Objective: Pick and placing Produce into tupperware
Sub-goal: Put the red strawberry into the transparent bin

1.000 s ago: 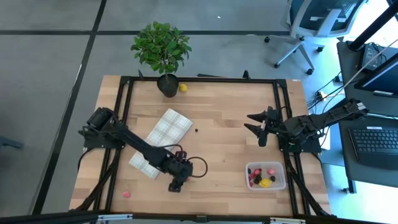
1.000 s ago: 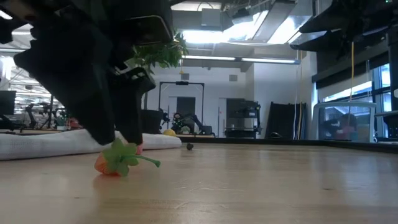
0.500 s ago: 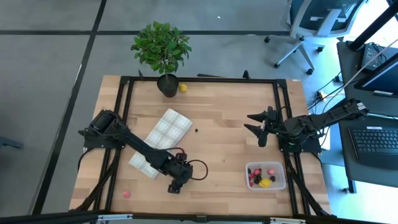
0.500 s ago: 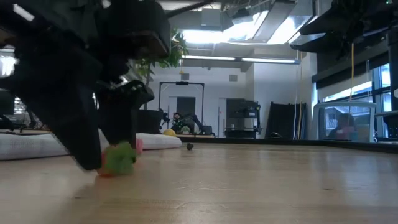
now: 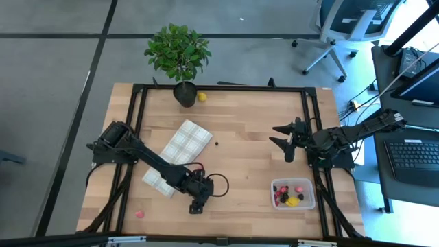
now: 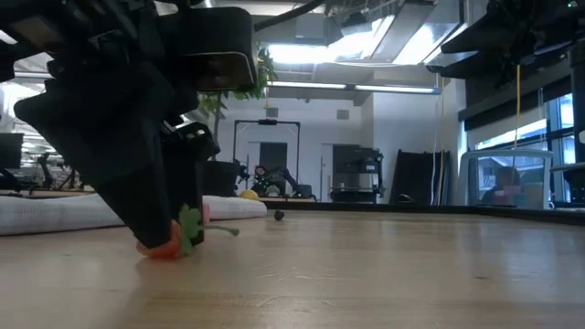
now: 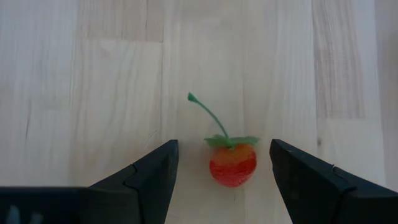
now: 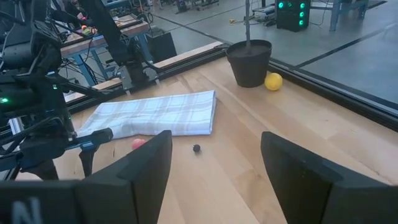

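The table (image 5: 247, 137) is a pale wooden top in a dark frame, and the loose produce lies scattered across it because the sorting is not yet finished. The plaid cloth (image 5: 180, 155) lies flat on the left half, with the left arm reaching over its near end toward the front edge. A potted plant (image 5: 178, 56) stands at the far edge, off to the side of the work and no part of the task. The tupperware (image 5: 293, 194) sits near the front right corner, open at the top, so either arm can drop fruit in from above; it already holds several pieces, red, dark and one yellow. The right gripper (image 5: 286, 141) hovers well behind the tub with its fingers spread apart and nothing between them, waiting. The left gripper (image 7: 221, 177) is down at the table surface, its fingers open and set on either side of a red strawberry (image 7: 232, 164) with a green stalk, not touching it in the wrist view; I judge this is the setup for closing on it. Still loose are a lemon (image 5: 202, 97) beside the plant pot, a small dark berry (image 5: 217, 143) mid-table, and a pink piece (image 5: 139, 214) at the front left.
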Robot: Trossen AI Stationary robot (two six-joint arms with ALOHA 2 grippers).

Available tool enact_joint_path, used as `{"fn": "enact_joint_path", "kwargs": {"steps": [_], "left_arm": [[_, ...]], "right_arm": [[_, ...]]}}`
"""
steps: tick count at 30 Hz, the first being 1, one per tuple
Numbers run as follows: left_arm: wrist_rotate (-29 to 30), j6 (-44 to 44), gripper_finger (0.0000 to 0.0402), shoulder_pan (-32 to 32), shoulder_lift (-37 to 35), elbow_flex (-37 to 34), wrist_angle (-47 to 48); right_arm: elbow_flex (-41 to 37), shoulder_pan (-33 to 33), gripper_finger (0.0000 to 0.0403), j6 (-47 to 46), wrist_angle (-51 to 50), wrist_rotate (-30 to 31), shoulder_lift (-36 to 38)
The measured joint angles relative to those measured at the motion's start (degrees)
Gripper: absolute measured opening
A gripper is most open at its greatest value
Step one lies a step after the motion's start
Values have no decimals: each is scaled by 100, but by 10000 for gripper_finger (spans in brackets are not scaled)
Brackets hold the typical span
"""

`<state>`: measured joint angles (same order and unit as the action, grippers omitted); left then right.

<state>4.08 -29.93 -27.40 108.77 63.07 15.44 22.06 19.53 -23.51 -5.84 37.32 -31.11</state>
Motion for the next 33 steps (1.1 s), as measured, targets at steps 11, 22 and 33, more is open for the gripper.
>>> {"fn": "enact_joint_path", "kwargs": {"steps": [11, 22, 33], "left_arm": [[-7, 5, 244, -15, 2, 1, 162], [276, 20, 185, -40, 0, 0, 293], [238, 0, 89, -37, 4, -11, 76]], "right_arm": [[2, 0, 248, 22, -5, 0, 0], [2, 0, 248, 16, -138, 2, 0], [4, -2, 248, -195, -259, 1, 0]]}}
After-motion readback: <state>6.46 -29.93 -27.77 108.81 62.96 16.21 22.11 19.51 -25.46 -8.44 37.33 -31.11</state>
